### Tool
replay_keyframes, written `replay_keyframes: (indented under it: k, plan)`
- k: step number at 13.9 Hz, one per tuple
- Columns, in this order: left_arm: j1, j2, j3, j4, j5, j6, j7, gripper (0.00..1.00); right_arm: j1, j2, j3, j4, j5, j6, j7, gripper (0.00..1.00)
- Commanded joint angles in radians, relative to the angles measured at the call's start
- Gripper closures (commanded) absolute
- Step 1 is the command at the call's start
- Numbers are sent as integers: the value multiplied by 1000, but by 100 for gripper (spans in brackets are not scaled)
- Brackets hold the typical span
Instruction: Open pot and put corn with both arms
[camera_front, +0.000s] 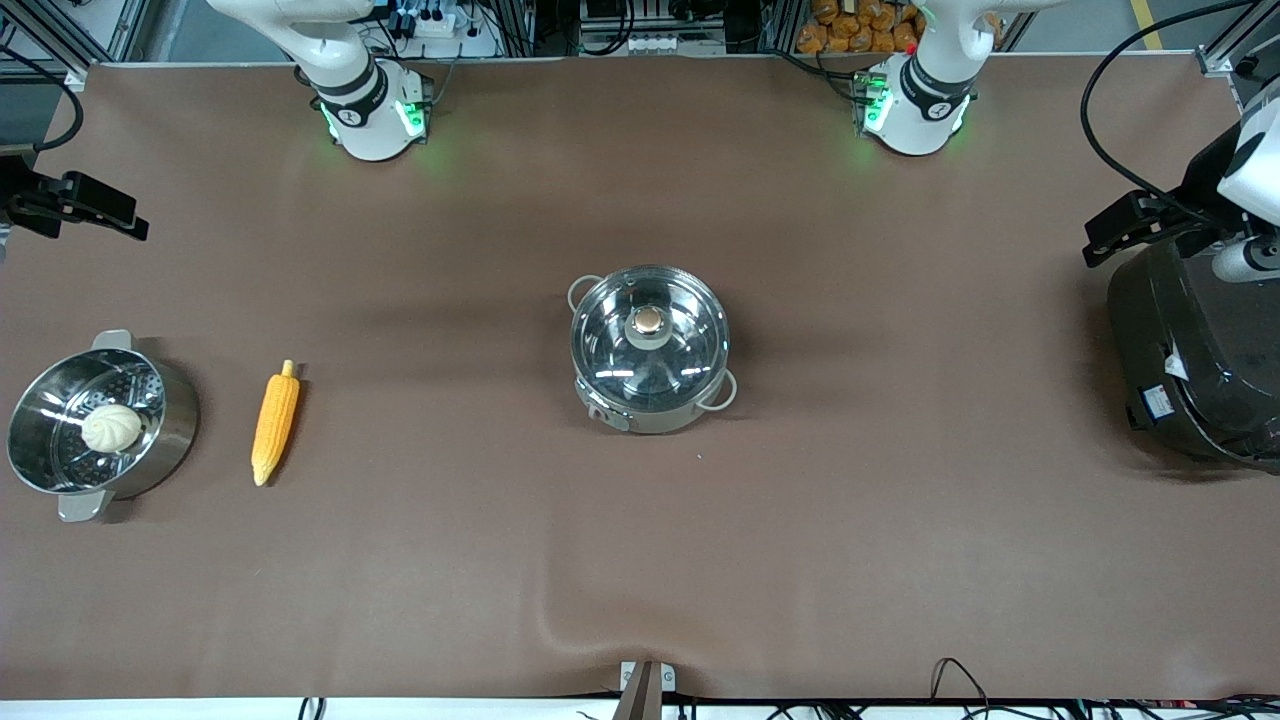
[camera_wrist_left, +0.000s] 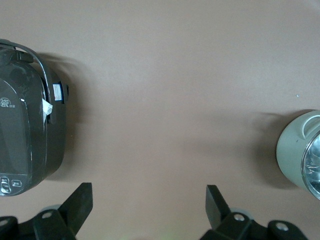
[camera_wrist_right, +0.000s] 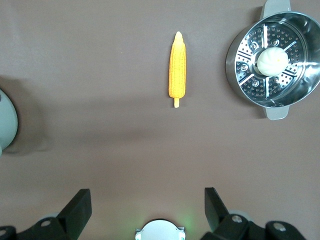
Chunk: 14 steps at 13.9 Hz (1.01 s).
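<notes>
Brown matte covering lies over the whole bench (camera_front: 900, 560), and I see one soft wrinkle in it near the middle of the edge closest to the front camera. Along that edge run some cables, and a small metal bracket sits at its middle. At the edge where the robot bases stand I see aluminium frame posts, power strips and a crate of orange-brown things.

I see the pot (camera_front: 650, 348) near the centre of the bench, with its glass lid (camera_front: 648, 335) on it and the round knob upright. The corn (camera_front: 274, 424) lies flat on the covering toward the right arm's end, apart from the pot, its stub pointing to the bases' edge. Just beside the corn, closer to that end edge, stands a steel steamer pot (camera_front: 170, 425) with a pale bun (camera_front: 111, 427) on its perforated insert. At the left arm's end a big black cooker (camera_front: 1190, 360) stands at the bench edge.

Both arms wait, drawn back to the ends. The left gripper (camera_wrist_left: 149, 205) hangs over bare covering between the cooker and the pot, fingers spread wide, holding nothing. The right gripper (camera_wrist_right: 147, 207) hangs over bare covering between the corn and the pot, fingers also spread wide and empty.
</notes>
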Motion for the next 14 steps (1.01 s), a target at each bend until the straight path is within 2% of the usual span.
replay_keyframes:
  k: [1,14]
  plan:
    - [9,-7,-7,10,20,-19,21,0,-9,-16,7,-12,12,1,-9,0]
    - [9,-6,1,8,22,-19,9,0,-6,-15,10,-12,10,2,-6,0]
